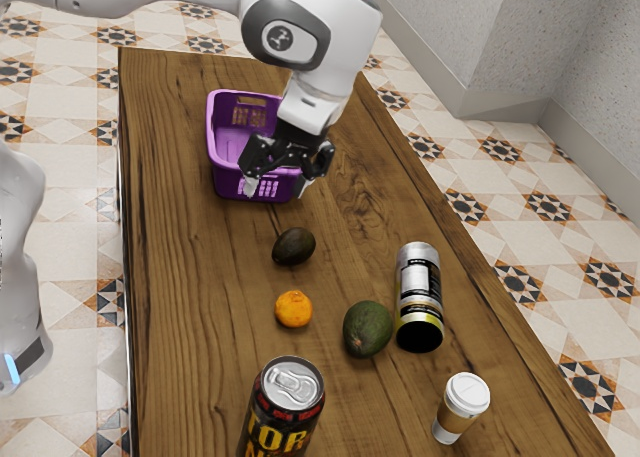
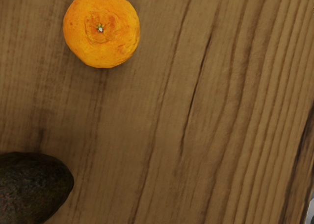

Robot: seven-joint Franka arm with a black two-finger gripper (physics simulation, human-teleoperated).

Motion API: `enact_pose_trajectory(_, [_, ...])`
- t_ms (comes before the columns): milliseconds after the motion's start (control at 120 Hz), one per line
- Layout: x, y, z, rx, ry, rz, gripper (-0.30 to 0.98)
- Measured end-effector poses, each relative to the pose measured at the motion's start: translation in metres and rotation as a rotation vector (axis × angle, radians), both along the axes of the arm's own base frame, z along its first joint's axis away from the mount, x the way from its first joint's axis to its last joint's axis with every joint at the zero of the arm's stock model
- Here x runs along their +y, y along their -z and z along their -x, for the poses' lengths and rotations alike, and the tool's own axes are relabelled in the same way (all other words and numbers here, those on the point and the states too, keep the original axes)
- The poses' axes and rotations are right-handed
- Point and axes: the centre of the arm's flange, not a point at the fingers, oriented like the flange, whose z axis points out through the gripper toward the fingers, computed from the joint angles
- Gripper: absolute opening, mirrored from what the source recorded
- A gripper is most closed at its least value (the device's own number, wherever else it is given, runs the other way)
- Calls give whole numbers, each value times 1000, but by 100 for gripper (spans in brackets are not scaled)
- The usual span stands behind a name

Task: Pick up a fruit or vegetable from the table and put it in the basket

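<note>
Three fruits are lying on the wooden surface (image 1: 175,277), outside the purple basket (image 1: 212,142). The orange (image 2: 101,29) is showing its bright skin in the wrist view, looking round and slightly flattened, with darker orange blotches gathering around a wrinkled dimple. A tiny pale stem spot is sitting in the middle of that dimple, and fine pores are speckling the peel.

Near it, the dark avocado (image 1: 294,247) is looking nearly black-brown, its egg-shaped body wearing a rough, pebbly skin. From the exterior side I'm seeing it resting between the basket and the orange, touching neither. The green avocado (image 1: 367,329) is sitting beside the orange, toward the exterior view's right; it is looking plumper than the dark one, with mottled deep green skin and a small brownish spot at its end.

The black gripper (image 1: 277,186) is hanging by the basket's near side, and its fingers (image 1: 250,187) are standing spread apart, pinching none of the fruits. A black drink can (image 1: 283,417) with red and yellow lettering is standing nearest the camera. A silver-and-black canister (image 1: 420,287) is lying just beyond the green avocado, and a white-lidded coffee cup (image 1: 461,407) is standing near them.
</note>
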Motion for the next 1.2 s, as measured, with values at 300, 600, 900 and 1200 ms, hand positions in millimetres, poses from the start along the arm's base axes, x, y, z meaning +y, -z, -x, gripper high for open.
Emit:
enact_pose_trajectory(300, [-70, -5, 35, -152, -46, -62, 69])
enact_pose_trajectory(600, [-119, 38, 76, -109, -28, 36, 69])
enact_pose_trajectory(900, [-110, 53, 34, -158, -85, 66, 69])
enact_pose_trajectory(1200, [-72, 71, -21, -188, -127, 58, 69])
